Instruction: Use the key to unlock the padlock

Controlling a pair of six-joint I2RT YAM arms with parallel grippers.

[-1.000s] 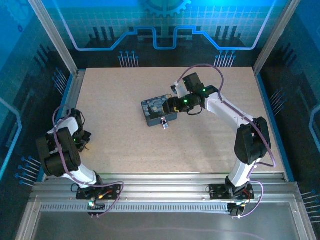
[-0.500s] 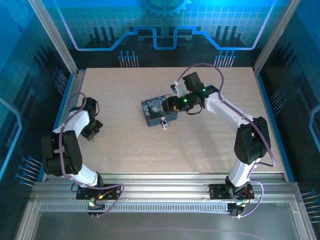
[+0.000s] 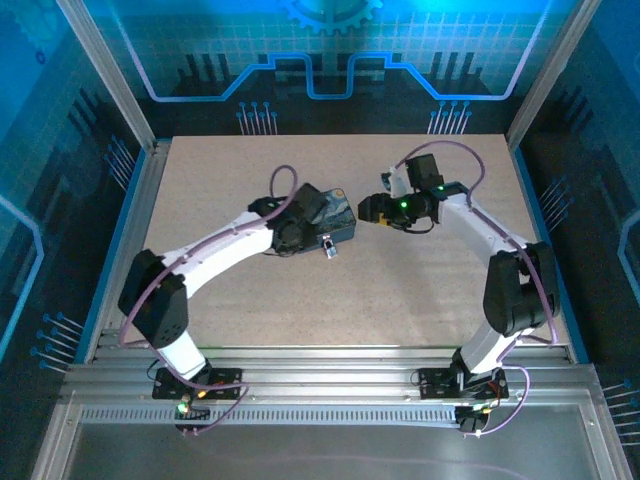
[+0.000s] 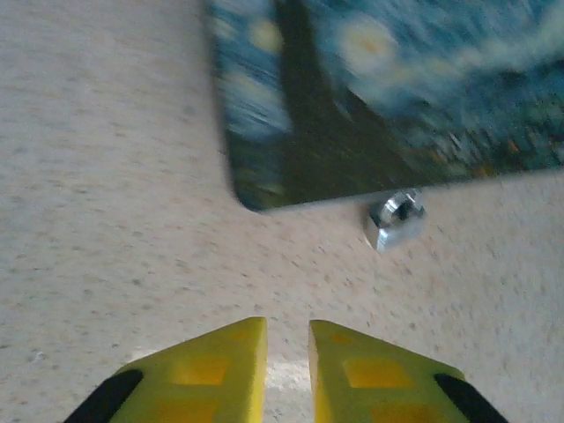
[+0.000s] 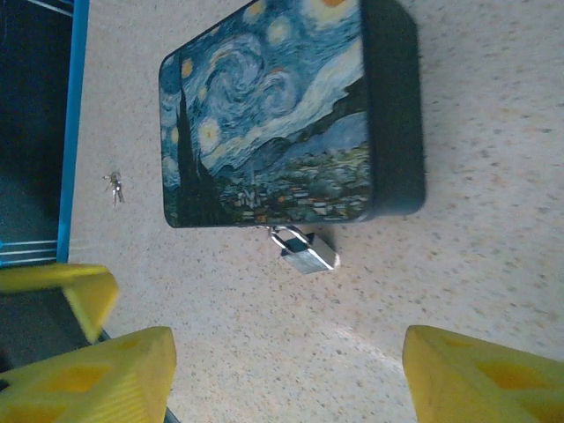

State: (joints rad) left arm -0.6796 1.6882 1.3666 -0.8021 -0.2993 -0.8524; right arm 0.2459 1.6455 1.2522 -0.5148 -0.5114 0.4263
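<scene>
Presently on the table (image 3: 420, 290):

- One box (image 5: 273, 115), flat, painted in blue and yellow swirls.
- One padlock (image 5: 304, 249), small and silvery, shackle at the box's front edge, body lying on the tabletop.
- One key (image 5: 115, 187), tiny, lying well apart from the box, near the blue rail (image 5: 74, 132).
- Left gripper (image 4: 288, 352): fingers nearly together, empty, near the box corner and the padlock.
- Right gripper (image 5: 289, 352): spread wide, empty, near the box's right side.
</scene>
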